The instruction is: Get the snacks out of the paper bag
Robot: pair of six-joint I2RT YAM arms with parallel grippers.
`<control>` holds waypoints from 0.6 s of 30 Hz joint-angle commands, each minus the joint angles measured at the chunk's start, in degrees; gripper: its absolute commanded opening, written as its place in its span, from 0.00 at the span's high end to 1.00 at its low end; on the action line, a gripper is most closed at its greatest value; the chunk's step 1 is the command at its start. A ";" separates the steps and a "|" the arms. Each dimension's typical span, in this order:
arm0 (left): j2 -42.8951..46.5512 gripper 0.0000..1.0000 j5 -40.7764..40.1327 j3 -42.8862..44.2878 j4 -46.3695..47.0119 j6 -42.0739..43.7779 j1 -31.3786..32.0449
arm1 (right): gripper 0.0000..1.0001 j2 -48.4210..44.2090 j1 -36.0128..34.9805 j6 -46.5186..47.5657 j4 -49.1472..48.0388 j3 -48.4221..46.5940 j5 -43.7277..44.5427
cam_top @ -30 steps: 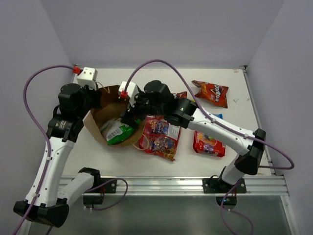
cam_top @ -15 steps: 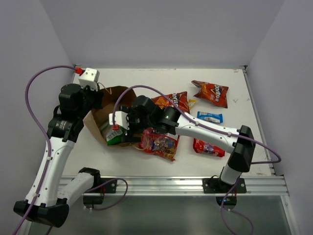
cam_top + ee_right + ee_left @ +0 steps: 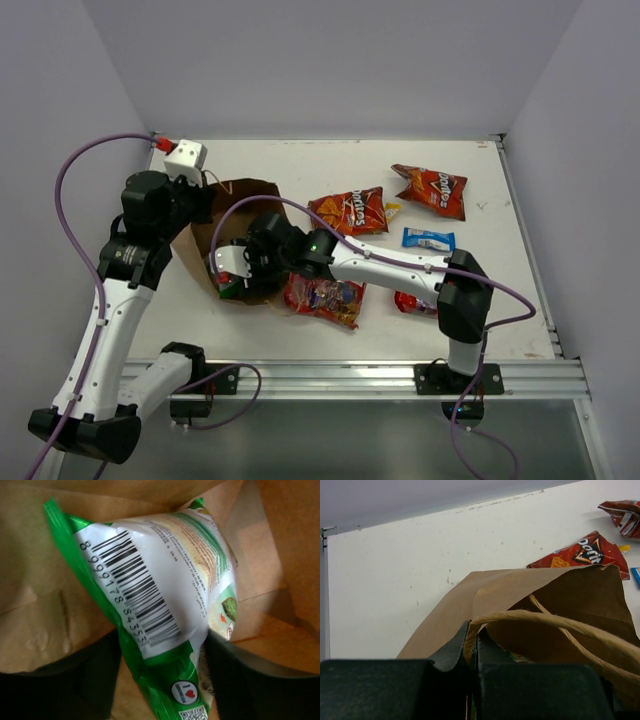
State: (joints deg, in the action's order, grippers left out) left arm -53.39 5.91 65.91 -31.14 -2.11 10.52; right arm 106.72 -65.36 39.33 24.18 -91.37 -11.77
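Right arm (image 3: 380,265) reaching into paper bag (image 3: 230,215); snacks (image 3: 350,210) scattered on table (image 3: 300,165)

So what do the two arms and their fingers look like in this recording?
Both arms have white links with black joint housings. The left arm and right arm each trail a purple cable. A white wrist camera box with a red connector tops the left wrist. The fingers are black.

Illumination is even and diffuse from overhead, casting soft shadows beneath the arms on the white table (image 3: 300,165), while both wrist views render their near black fingers (image 3: 75,680) blurred and dark.
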 commanded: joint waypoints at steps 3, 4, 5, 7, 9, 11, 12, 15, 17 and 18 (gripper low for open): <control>1.27 1.00 1.65 -0.96 2.31 -0.62 0.11 | 0.49 -0.01 -0.38 0.22 -2.74 -2.23 1.58; 1.44 1.00 1.47 -1.13 2.31 -0.62 0.11 | 0.60 -0.28 -0.47 0.22 -3.00 -2.23 1.66; 1.44 1.00 1.47 -1.40 2.31 -0.62 0.11 | 0.71 -0.63 -0.47 0.13 -3.09 -1.97 1.75; 1.62 1.00 1.38 -1.66 2.31 -0.62 0.11 | 1.00 -1.77 -0.55 0.22 -3.26 -1.71 2.19; 1.88 1.00 1.30 -2.01 2.31 -0.53 0.11 | 0.99 -3.26 -0.47 0.13 -3.44 -1.27 2.28; 2.06 1.00 0.86 -2.54 2.31 -0.53 0.11 | 0.99 -4.58 -0.55 0.22 -3.97 -0.48 2.28; 2.14 1.00 0.59 -2.71 2.22 -0.44 0.11 | 1.00 -5.20 -0.64 0.22 -4.14 -0.21 2.45; 2.58 1.00 -0.29 -3.42 2.39 -0.44 0.11 | 1.00 -8.36 -0.82 0.13 -5.55 0.93 3.15; 2.67 1.00 -1.07 -3.86 2.39 -0.35 0.11 | 1.00 -11.34 -1.08 0.22 -6.08 1.81 3.68; 2.76 1.00 -1.25 -3.95 2.39 -0.26 0.02 | 1.00 -12.49 -1.08 0.22 -6.43 2.07 3.68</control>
State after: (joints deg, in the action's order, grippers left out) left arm -50.96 6.07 63.05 -29.65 -2.35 10.57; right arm 101.75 -65.52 39.44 22.15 -89.34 -8.47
